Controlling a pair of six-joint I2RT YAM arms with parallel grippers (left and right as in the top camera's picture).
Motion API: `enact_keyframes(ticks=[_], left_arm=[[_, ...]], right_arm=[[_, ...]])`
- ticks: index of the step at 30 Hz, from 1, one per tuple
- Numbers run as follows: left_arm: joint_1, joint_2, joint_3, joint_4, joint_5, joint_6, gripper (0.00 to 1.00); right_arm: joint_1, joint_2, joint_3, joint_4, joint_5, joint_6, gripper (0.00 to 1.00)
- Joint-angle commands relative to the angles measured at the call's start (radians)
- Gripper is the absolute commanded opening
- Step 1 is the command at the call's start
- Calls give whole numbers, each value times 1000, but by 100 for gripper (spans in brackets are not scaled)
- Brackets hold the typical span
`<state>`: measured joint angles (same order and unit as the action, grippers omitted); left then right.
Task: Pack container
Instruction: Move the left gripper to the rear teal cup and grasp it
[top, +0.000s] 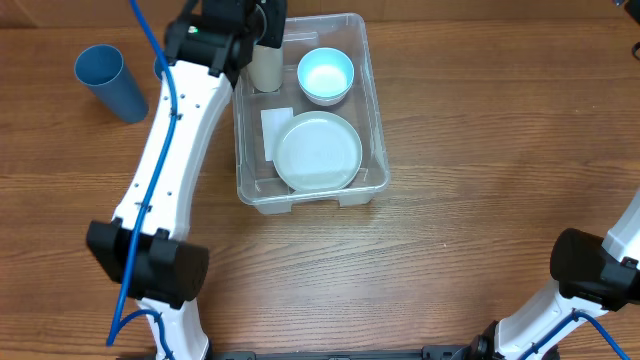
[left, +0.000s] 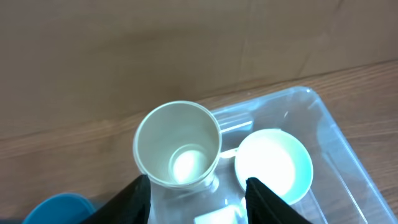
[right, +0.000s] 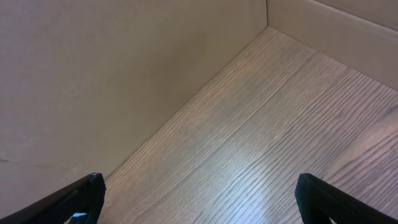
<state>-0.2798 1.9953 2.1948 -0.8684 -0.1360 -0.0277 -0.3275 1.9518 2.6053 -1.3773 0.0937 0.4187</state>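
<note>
The clear container (top: 378, 120) stands at the table's middle back. It holds a white plate (top: 318, 152), a pale blue bowl (top: 325, 75) and a cream cup (top: 266, 68) upright in its far-left corner. My left gripper (top: 264, 28) hovers over that corner. In the left wrist view its fingers (left: 200, 200) are open, and the cup (left: 177, 146) stands just ahead of them, untouched, beside the bowl (left: 273, 165). My right gripper (right: 199, 199) is open and empty over bare wood.
A blue cup (top: 110, 82) stands upright on the table at the far left; its rim shows in the left wrist view (left: 53, 210). A white label (top: 276, 130) lies on the container's bottom. Cardboard walls (right: 112, 74) border the table.
</note>
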Motion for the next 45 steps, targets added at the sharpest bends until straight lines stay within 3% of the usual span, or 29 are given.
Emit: enact_keyframes(ticks=[1,6,13,17,26,30,36,40,45], left_arm=[[66,-111,47,-142,-28,-83,50],[225,-113,37,-337,53,-108,55],[315,-20,-9,-278,122,-103,49],[315,77,-9,-225,99,17,54],[314,216,-9,-169,104,234,53],[314,216,-9,-161,104,234,42],[313,215,3,-161,111,152,55],[311,214,71,-252,111,135,53],[311,213,303,-434,112,140,52]], right_arm=[[-2,-11,5,5,10,3,100],[-2,-11,5,5,10,3,100],[-2,-11,5,5,10,3,100],[-2,-11,5,5,10,3,100],[-2,-11,5,5,10,3,100],[-2,-11,5,5,10,3,100],[-2,-11,5,5,10,3,100],[-2,-11,5,5,10,3,100],[-2,-11,5,5,10,3,100]])
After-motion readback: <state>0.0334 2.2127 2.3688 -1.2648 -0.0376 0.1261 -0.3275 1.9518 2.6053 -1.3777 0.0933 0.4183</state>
